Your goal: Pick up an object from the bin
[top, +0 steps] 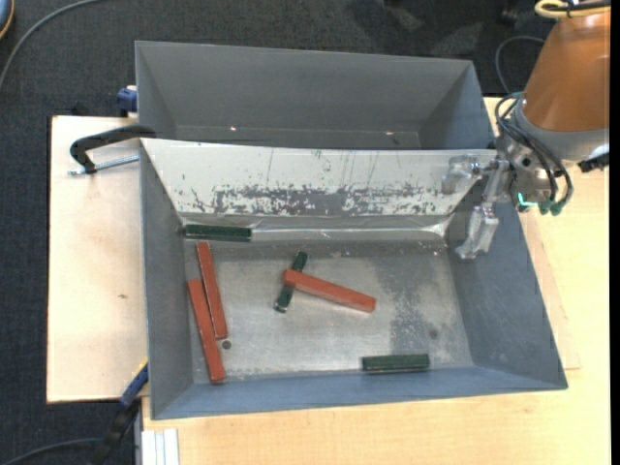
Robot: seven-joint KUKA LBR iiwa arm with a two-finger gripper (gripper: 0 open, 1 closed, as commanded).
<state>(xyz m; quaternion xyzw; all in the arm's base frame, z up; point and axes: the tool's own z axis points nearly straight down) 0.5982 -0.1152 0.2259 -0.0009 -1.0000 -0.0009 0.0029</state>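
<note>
Silvery metal gripper (474,232) hangs at the right rear corner of the grey metal bin (504,303), close against the sloping right wall. Whether it is open or closed I cannot tell, and nothing shows in its grasp. The floor beneath it is bare. Nearest is the long orange-red flat bar (331,293) in the middle of the floor, lying across a short dark green stick (283,300), the two touching. A dark green flat bar (395,362) lies by the front wall, well apart from the gripper. By my judgement the pick has not begun and no target is fixed. The risk from here is a descent in this corner, where the gripper would strike the wall or close on nothing. At the crossed pair, a grasp on one piece could drag the other. Counted: three orange-red bars, with the inner left bar (210,289) and the outer left bar (206,337) side by side along the left wall, and three dark green pieces, including the rear-left green bar (218,232).
</note>
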